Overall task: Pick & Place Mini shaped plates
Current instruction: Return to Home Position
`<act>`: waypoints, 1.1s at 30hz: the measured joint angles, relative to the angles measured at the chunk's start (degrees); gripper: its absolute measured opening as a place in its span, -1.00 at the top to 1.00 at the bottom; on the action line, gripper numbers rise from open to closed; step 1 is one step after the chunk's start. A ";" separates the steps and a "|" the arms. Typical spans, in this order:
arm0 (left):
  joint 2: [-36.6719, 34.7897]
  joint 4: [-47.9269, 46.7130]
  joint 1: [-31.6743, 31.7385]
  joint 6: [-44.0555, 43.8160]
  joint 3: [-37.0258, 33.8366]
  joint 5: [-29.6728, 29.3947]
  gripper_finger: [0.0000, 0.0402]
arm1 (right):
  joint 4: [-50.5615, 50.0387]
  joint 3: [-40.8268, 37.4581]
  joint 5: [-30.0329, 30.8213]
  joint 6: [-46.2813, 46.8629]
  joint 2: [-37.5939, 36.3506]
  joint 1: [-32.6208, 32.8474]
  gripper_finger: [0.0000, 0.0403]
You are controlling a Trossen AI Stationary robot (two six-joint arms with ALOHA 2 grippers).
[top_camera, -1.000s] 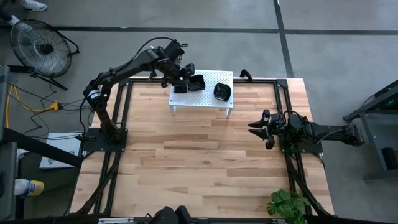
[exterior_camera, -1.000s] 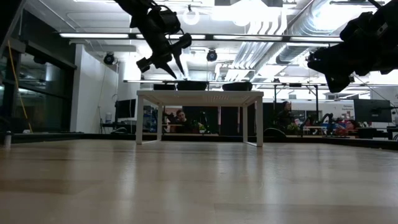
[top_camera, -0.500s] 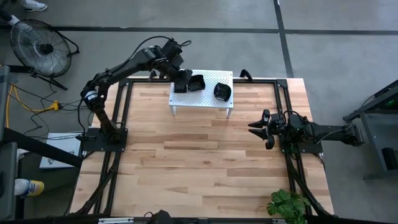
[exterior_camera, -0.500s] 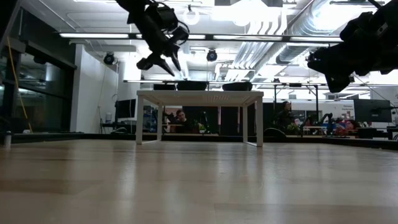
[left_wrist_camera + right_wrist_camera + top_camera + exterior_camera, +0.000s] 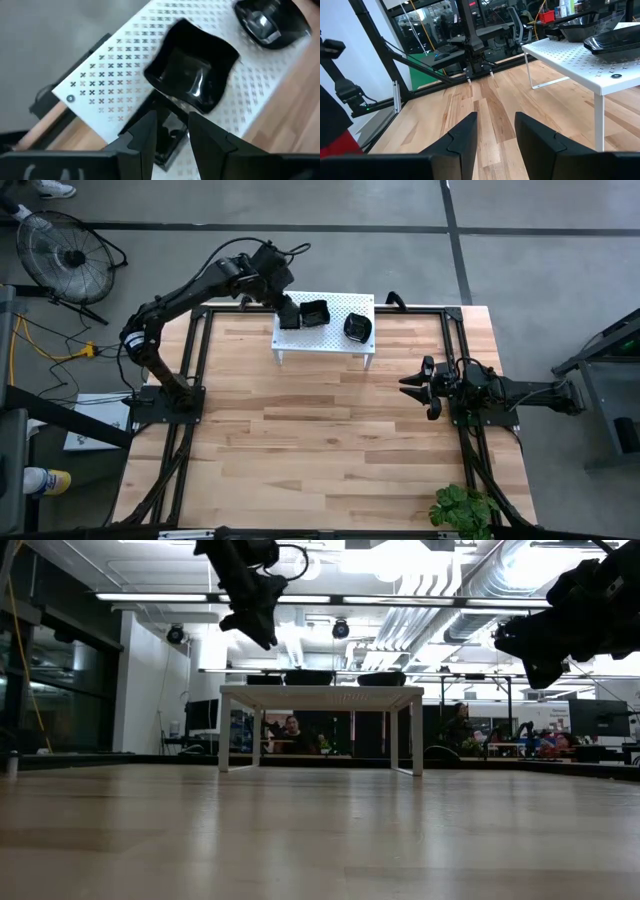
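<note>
Three glossy black mini shaped plates rest on the white perforated stand (image 5: pixel 335 342) at the table's far side. A flat square one (image 5: pixel 291 322) sits at its left end, a deeper wavy-rimmed one (image 5: pixel 316 312) beside it, and a rounder one (image 5: pixel 358 328) further right. My left gripper (image 5: pixel 286 308) hangs open above the stand's left end, slanting down. In the left wrist view the flat plate (image 5: pixel 167 142) shows below the gap between its fingers, with the wavy one (image 5: pixel 192 70) just beyond. My right gripper (image 5: pixel 408 388) waits open and level at the table's right side.
The stand (image 5: pixel 320 693) stands on thin legs, with room under its top. The wooden tabletop (image 5: pixel 320 440) lies bare in front of it. A black frame rail runs round the table (image 5: pixel 455 330). A potted plant (image 5: pixel 462 508) sits at the near right corner.
My left gripper has risen a little above the stand's left end and drawn slightly toward the far left. It has rolled about its own pointing line, so its fingers now stand differently. It carries nothing. The plates have stayed in place.
</note>
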 joint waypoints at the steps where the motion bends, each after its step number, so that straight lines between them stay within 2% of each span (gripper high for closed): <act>1: -0.51 -0.33 0.00 1.65 -0.03 0.12 0.45 | 0.01 0.01 -0.02 0.00 0.00 0.00 0.37; 6: -3.79 0.03 -0.04 4.54 0.02 -0.11 0.45 | 0.01 -0.01 0.00 0.00 0.00 -0.01 0.37; 9: -5.51 -0.23 -0.10 4.46 0.02 -3.17 0.45 | 0.00 0.00 -0.01 0.00 0.00 -0.01 0.37; 12: -7.21 -0.25 -0.43 4.27 0.02 -3.52 0.45 | 0.00 0.00 -0.02 0.00 0.00 0.00 0.37; 15: -8.63 -0.33 -1.13 7.32 0.02 -5.39 0.45 | -0.01 0.00 0.00 0.00 0.00 0.01 0.37; 20: -10.80 -0.33 -5.76 9.53 0.02 -16.72 0.45 | -0.01 -0.01 -0.02 0.00 0.00 -0.01 0.37; 27: -14.27 -0.25 -15.66 10.15 0.04 -31.65 0.45 | -0.01 0.01 0.00 0.00 0.00 0.00 0.37; 33: -15.87 -0.28 -23.55 10.15 0.05 -38.77 0.45 | -0.01 0.01 -0.01 0.00 0.00 0.00 0.37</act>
